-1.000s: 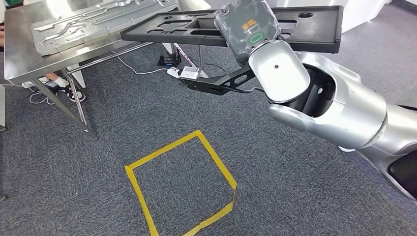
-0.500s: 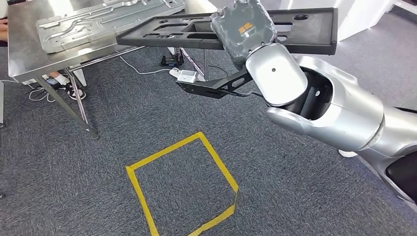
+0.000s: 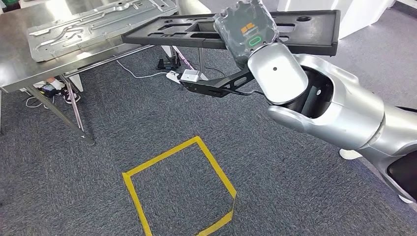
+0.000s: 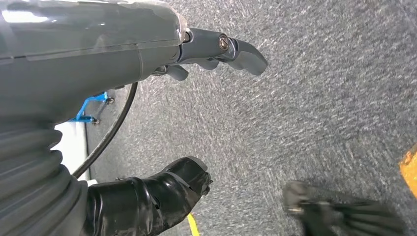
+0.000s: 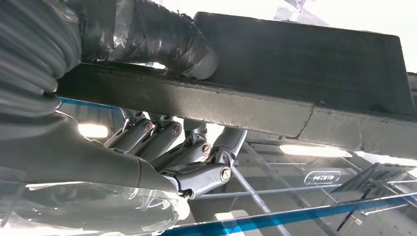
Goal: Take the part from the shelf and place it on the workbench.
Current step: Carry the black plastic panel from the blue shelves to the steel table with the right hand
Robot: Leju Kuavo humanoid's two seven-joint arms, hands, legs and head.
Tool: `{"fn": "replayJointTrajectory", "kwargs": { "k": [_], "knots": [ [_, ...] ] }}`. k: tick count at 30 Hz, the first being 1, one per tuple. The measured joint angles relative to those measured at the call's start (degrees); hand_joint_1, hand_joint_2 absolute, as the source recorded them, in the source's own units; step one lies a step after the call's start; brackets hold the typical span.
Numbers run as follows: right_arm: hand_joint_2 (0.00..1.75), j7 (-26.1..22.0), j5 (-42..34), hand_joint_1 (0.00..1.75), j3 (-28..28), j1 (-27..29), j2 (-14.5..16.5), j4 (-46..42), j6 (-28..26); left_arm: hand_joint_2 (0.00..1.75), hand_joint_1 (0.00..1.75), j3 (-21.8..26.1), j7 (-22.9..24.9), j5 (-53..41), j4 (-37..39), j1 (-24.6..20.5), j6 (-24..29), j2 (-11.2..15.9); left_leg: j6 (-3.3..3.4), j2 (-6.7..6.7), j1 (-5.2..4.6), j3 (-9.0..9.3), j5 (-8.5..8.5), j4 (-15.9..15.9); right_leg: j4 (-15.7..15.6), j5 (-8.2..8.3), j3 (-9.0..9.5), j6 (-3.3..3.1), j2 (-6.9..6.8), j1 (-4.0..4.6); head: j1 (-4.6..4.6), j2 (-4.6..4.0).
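Here, the robot's silver right arm reaches forward, and its right hand [image 5: 182, 162] grips the near long edge of a wide, flat black plastic panel with moulded recesses and cut-out slots [image 3: 196, 30]. In the right wrist view the thick thumb lies on one face of the panel while the grey fingers [image 5: 162, 142] curl against the other, so the edge is clamped between them. The panel is carried level in the air, its far end near or over the corner of a stainless steel workbench on thin legs [image 3: 19, 64]; whether it touches the bench I cannot tell. A pressed grey sheet-metal plate [image 3: 93, 22] already lies on the bench top.

The left hand [image 4: 196, 118] hangs over grey carpet, fingers apart and holding nothing. A yellow tape square [image 3: 179, 184] marks the floor below.

The panel looks rigid and fairly light, but long: held by one edge, it will probably lever hard against the fingers and could tilt or slip. A hold close to the middle of the long edge seems soundest, with the smooth plastic calling for a firm clamp.
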Motion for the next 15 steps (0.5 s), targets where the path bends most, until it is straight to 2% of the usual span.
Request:
{"fn": "replayJointTrajectory", "kwargs": {
  "k": [1, 2, 3, 4, 6, 8, 9, 10, 12, 13, 14, 15],
  "knots": [
    [1.75, -0.01, 0.00, 1.75, 0.03, -0.02, 0.01, 0.01, 0.00, 1.75, 0.00, 0.00, 0.04, -0.01, 0.00, 0.08, 0.02, -0.01, 0.22, 0.00, 0.00, 1.15, 2.74, -3.80, -0.02, -0.48, 0.68, 0.09, 0.05, 0.03, -0.01, 0.00],
    [1.75, -0.01, 0.01, 1.75, 0.04, -0.08, 0.01, 0.02, 0.00, 1.75, 0.00, 0.00, 0.05, -0.01, 0.00, 0.11, 0.06, 0.01, 0.48, -0.03, -0.14, 2.67, 4.66, -7.32, -0.11, -0.94, 1.24, 0.26, 0.08, 0.09, 0.04, 0.00],
    [1.75, -0.02, 0.01, 1.75, 0.04, -0.15, 0.01, 0.04, 0.00, 1.75, 0.00, 0.00, 0.05, -0.01, 0.00, 0.07, 0.11, 0.02, 0.81, -0.04, -0.39, 4.04, 5.71, -10.33, -0.21, -1.33, 1.64, 0.50, 0.14, 0.09, 0.08, 0.00],
    [1.75, -0.04, 0.02, 1.75, 0.05, -0.19, 0.01, 0.05, -0.01, 1.75, 0.00, 0.00, 0.05, -0.01, 0.00, -0.01, 0.15, 0.04, 1.14, -0.02, -0.69, 4.92, 5.85, -11.95, -0.42, -1.57, 1.88, 0.79, 0.20, 0.02, 0.10, 0.00],
    [1.75, -0.10, 0.02, 1.75, 0.07, -0.14, -0.01, 0.09, -0.01, 1.75, 0.00, -0.01, 0.07, -0.01, 0.00, -0.17, 0.22, 0.10, 1.87, 0.07, -1.18, 5.72, 5.11, -13.12, -0.53, -1.59, 2.26, 1.48, 0.26, -0.09, 0.14, 0.00],
    [1.75, -0.14, 0.02, 1.75, 0.08, -0.04, -0.05, 0.14, 0.00, 1.75, 0.00, -0.01, 0.10, -0.05, 0.00, -0.18, 0.28, 0.16, 2.61, 0.15, -1.14, 6.79, 4.79, -13.92, 0.51, -1.89, 2.20, 1.90, 0.10, -0.20, 0.21, 0.01],
    [1.75, -0.14, 0.02, 1.75, 0.08, -0.08, -0.08, 0.16, 0.00, 1.75, 0.00, -0.01, 0.13, -0.08, 0.00, -0.15, 0.30, 0.19, 3.01, 0.18, -1.08, 7.43, 4.62, -14.24, 2.15, -2.50, 1.43, 1.97, 0.02, -0.21, 0.26, 0.01],
    [1.75, -0.14, 0.02, 1.75, 0.08, -0.10, -0.10, 0.17, 0.00, 1.75, 0.00, -0.01, 0.14, -0.11, 0.00, -0.12, 0.31, 0.19, 3.36, 0.23, -1.02, 7.99, 4.41, -14.46, 4.85, -3.46, -0.10, 1.98, -0.03, -0.18, 0.32, 0.01],
    [1.75, -0.19, 0.03, 1.75, 0.10, 0.00, -0.13, 0.20, 0.01, 1.75, 0.00, -0.01, 0.16, -0.14, 0.00, -0.17, 0.33, 0.19, 3.92, 0.25, -1.06, 8.68, 3.77, -14.50, 11.67, -5.77, -4.66, 2.12, -0.06, -0.04, 0.41, 0.01],
    [1.75, -0.23, 0.03, 1.75, 0.13, 0.12, -0.15, 0.22, 0.01, 1.75, 0.00, -0.01, 0.16, -0.15, 0.00, -0.20, 0.34, 0.19, 4.01, 0.18, -1.07, 9.02, 3.40, -14.44, 14.00, -6.28, -6.75, 2.21, -0.07, -0.02, 0.44, 0.00],
    [1.75, -0.28, 0.02, 1.75, 0.15, 0.22, -0.16, 0.25, 0.02, 1.75, 0.00, -0.01, 0.16, -0.15, 0.00, -0.22, 0.34, 0.19, 4.00, 0.06, -1.05, 9.45, 2.96, -14.35, 14.61, -5.76, -8.10, 2.29, -0.09, -0.04, 0.45, 0.00],
    [1.75, -0.32, 0.02, 1.75, 0.16, 0.27, -0.18, 0.27, 0.02, 1.75, 0.00, -0.02, 0.16, -0.16, 0.00, -0.20, 0.35, 0.19, 3.91, -0.08, -1.01, 9.97, 2.46, -14.18, 13.15, -3.90, -8.37, 2.31, -0.12, -0.08, 0.46, 0.00]
  ]
}}
